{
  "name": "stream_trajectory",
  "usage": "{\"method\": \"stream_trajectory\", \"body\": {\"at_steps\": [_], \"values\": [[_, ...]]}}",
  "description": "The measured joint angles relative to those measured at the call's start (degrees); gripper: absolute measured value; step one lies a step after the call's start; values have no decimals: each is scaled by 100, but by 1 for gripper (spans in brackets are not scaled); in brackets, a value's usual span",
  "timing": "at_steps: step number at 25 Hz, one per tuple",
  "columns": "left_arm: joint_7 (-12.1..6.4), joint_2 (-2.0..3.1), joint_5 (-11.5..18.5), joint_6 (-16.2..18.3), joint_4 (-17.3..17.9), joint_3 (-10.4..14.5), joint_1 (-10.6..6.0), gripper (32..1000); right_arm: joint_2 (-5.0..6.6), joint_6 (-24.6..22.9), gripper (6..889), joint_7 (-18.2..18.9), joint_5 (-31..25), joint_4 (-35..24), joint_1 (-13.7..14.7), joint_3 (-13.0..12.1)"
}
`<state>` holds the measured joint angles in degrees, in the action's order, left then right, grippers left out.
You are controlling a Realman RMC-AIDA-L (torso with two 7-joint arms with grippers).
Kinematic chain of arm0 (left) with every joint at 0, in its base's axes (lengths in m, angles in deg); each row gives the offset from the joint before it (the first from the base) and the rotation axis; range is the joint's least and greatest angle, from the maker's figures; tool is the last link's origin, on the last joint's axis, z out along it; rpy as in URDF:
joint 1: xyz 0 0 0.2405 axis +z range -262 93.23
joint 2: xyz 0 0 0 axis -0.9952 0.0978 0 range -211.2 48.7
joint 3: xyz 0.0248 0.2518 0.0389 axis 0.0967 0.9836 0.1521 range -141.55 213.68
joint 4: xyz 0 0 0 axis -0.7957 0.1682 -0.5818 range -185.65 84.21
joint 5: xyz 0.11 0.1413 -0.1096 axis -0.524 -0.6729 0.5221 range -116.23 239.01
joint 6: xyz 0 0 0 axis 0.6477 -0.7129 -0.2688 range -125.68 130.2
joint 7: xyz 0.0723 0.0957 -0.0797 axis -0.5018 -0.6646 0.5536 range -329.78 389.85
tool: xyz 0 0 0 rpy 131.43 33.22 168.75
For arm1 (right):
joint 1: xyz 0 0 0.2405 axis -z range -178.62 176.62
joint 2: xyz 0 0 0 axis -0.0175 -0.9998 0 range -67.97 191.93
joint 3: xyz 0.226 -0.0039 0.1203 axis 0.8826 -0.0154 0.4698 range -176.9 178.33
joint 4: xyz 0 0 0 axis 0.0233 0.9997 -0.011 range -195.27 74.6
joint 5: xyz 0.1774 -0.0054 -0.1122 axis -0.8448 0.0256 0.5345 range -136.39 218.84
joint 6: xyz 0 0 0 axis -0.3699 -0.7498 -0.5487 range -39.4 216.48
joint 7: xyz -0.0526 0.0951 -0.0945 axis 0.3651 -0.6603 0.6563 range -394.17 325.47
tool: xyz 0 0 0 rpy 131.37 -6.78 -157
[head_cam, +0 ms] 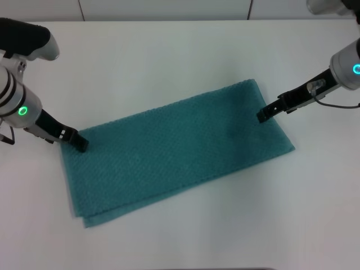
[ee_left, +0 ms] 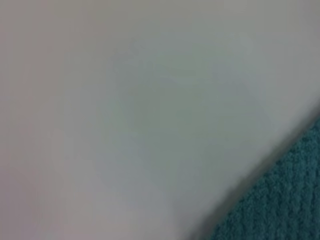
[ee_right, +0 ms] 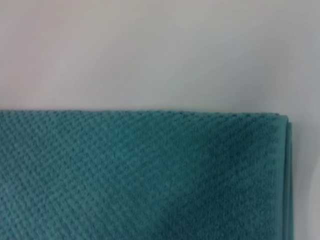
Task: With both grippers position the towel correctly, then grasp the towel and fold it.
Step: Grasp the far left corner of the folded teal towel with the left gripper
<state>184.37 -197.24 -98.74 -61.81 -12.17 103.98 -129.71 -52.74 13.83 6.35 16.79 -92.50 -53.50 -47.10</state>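
The teal waffle-textured towel [head_cam: 174, 151] lies flat on the white table [head_cam: 169, 56], doubled in layers and slanting from near left to far right. My left gripper [head_cam: 81, 144] rests its black tip at the towel's far-left corner. My right gripper [head_cam: 262, 115] hovers above the towel's right end, close to the short edge. The left wrist view shows mostly bare table with a towel [ee_left: 280, 200] corner at one side. In the right wrist view, the towel [ee_right: 140, 175] fills half the picture, its layered edge visible.
White table surface surrounds the towel on all sides. A pale wall with panel seams [head_cam: 81, 8] runs along the far edge of the table.
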Motion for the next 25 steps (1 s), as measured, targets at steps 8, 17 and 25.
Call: {"method": "stream_trajectory", "body": {"at_steps": [8,17,25], "values": [[0,-5,-53,0,-5,-5,0,844,0,0,765,0,0,0,6,0],[15,-37,-54,-50,9,-7,3,773,3,48,756,0,7,0,6,0],[44,-47,-58,-87,29,-7,-44,542,3,54,747,-8,31,0,11,0]]}}
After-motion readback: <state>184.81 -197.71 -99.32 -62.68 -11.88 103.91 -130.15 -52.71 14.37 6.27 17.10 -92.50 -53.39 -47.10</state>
